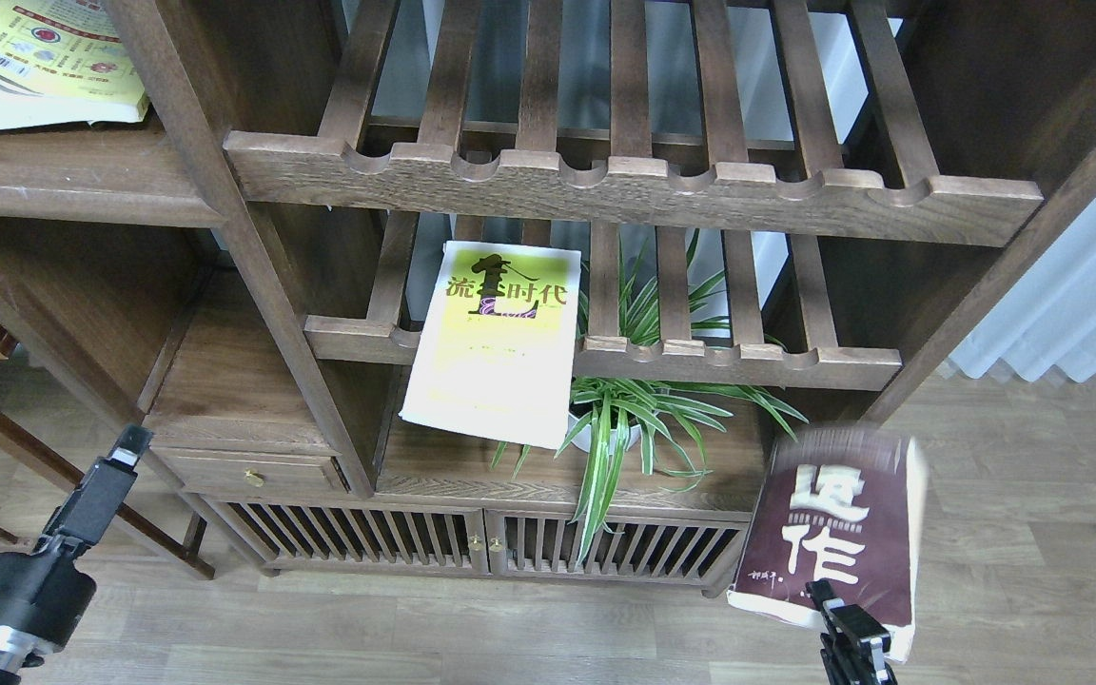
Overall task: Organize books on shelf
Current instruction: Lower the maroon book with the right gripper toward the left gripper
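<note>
My right gripper is at the bottom right, shut on the lower edge of the thick maroon book with big white characters. It holds the book upright, blurred, in front of the cabinet's right corner and below the racks. The yellow-green-and-white book leans tilted over the front rail of the lower slatted rack. A third paperback with a yellow illustrated cover lies flat on the solid dark-brown shelf at the top left. My left gripper is low at the left, holding nothing; its fingers cannot be told apart.
Two slatted racks with scalloped rails, the upper rack and the lower rack, fill the middle. A potted spider plant stands under the lower rack. A small drawer and slatted cabinet doors are below. A white curtain hangs at the right.
</note>
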Robot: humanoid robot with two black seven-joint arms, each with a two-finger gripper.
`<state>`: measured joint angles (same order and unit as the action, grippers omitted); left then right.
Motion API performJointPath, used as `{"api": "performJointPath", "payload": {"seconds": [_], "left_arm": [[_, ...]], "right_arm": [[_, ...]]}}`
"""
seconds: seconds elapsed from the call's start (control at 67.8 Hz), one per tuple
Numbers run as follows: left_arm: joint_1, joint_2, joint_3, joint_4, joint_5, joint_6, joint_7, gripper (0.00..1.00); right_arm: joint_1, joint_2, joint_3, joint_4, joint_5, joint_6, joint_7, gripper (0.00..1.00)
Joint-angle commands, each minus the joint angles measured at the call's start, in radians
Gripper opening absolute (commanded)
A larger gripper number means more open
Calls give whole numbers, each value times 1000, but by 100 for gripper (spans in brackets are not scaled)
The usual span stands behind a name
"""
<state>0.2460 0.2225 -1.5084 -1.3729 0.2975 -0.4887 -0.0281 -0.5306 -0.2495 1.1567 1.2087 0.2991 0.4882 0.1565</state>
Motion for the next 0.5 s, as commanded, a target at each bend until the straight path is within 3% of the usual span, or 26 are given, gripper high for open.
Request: {"api": "performJointPath", "payload": {"seconds": [0.0,0.251,0.487], "left_arm": [[3,-11,2,0,2,0,0,100],[6,-61,46,35,-9,0,-12,100],[12,-81,232,107,-182,0,-1,100]], "right_arm": [[1,4,-21,0,-1,1,-2,6],[27,24,-89,0,-12,1,-15,7],[78,56,-189,-9,-12,1,-81,7]]}}
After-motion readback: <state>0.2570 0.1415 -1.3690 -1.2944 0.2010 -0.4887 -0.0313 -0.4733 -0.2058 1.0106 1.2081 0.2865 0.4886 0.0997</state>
